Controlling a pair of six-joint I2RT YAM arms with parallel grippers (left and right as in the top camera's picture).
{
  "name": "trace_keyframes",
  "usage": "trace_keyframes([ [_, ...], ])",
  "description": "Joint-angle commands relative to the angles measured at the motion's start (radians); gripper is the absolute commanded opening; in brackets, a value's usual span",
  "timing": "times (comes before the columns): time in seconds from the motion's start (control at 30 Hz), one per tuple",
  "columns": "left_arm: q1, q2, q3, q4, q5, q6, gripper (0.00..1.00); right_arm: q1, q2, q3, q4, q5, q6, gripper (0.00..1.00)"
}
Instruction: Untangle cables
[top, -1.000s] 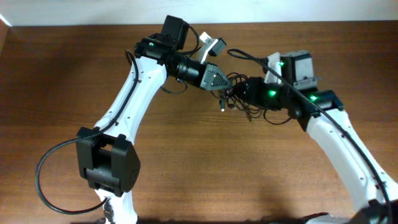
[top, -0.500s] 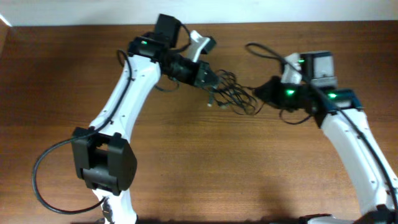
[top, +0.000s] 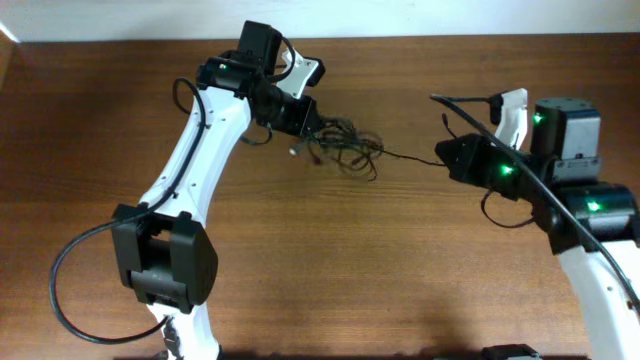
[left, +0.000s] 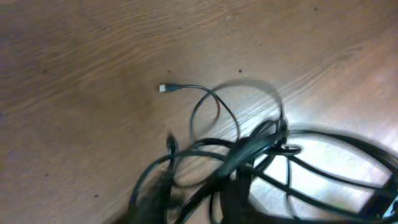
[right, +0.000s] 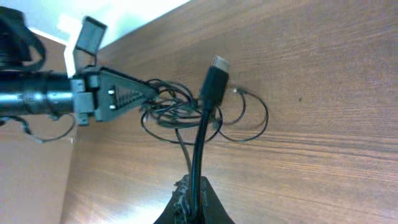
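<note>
The right claw (top: 441, 158) is pressed together on a single thin black cable with a silver-tipped plug (right: 201, 134). In the right wrist view the cord comes up from between the closed fingers (right: 180, 199) at the bottom of the picture, and its black plug body with the bright metal tip (right: 218, 63) stands free above the brown wooden table (top: 350, 260). From overhead, a thin strand (top: 405, 157) runs in a straight line from this claw across to the tangle of thin black flexible cables (top: 345, 150).

The tangle hangs in the air between the two arms, much nearer the left one. The left claw (top: 316, 124) has its tip right at the edge of the loops. From the right wrist camera it shows side-on as a dark wedge (right: 151, 93) pointing into the knot (right: 177, 109), which hides the gap between its fingers. The left wrist view is smeared: two dark shapes low in the picture may be its fingers with cords (left: 261, 146) between them, but whether it is spread or pinching anything cannot be told. One loose end with a small pale plug (left: 163, 88) hangs above the wood just apart from the knot.
</note>
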Motion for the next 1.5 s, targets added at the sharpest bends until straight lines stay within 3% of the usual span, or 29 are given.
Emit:
trace_keyframes([
  [0.0,0.011,-0.034,0.024,0.001,-0.034,0.001,0.61,-0.007,-0.05,0.094,-0.026,0.013,-0.015,0.04],
  [0.07,0.011,-0.034,0.024,0.001,-0.034,0.002,0.91,-0.006,-0.056,0.109,-0.027,-0.017,-0.011,0.04],
  [0.13,0.011,-0.034,0.024,0.001,-0.034,0.002,0.97,-0.006,-0.056,0.109,-0.027,-0.023,-0.01,0.04],
  [0.3,0.01,-0.033,0.017,-0.021,-0.016,0.002,0.96,-0.006,-0.056,0.109,-0.025,-0.023,0.012,0.04],
  [0.47,0.01,-0.03,-0.048,-0.027,0.171,0.101,0.95,-0.005,-0.055,0.109,0.029,-0.042,0.069,0.04],
  [0.57,0.01,-0.03,-0.089,-0.012,0.198,0.107,0.95,-0.005,-0.043,0.109,0.06,-0.048,0.126,0.04],
  [0.8,0.011,-0.03,-0.102,0.018,0.193,0.107,0.94,0.066,0.182,0.109,0.044,0.034,0.151,0.05],
  [0.83,0.011,-0.03,-0.102,0.018,0.187,0.107,0.93,0.06,0.209,0.109,0.045,0.05,0.151,0.18],
  [0.9,0.011,-0.03,-0.101,0.018,0.185,0.107,0.94,0.042,0.252,0.109,0.049,0.057,0.15,0.66],
  [0.93,0.01,-0.03,-0.101,0.018,0.185,0.106,0.93,0.014,0.266,0.109,0.053,0.057,0.146,0.83],
  [1.0,0.008,-0.03,-0.102,0.018,0.189,0.106,0.94,-0.04,0.263,0.112,0.052,0.057,0.142,1.0],
  [1.23,-0.145,-0.029,-0.102,0.077,0.188,0.106,0.93,-0.354,0.223,0.113,-0.076,0.02,0.021,0.99],
  [1.47,-0.364,0.051,-0.102,0.174,0.188,0.078,0.83,-0.463,0.223,0.112,-0.187,0.084,-0.065,0.99],
])
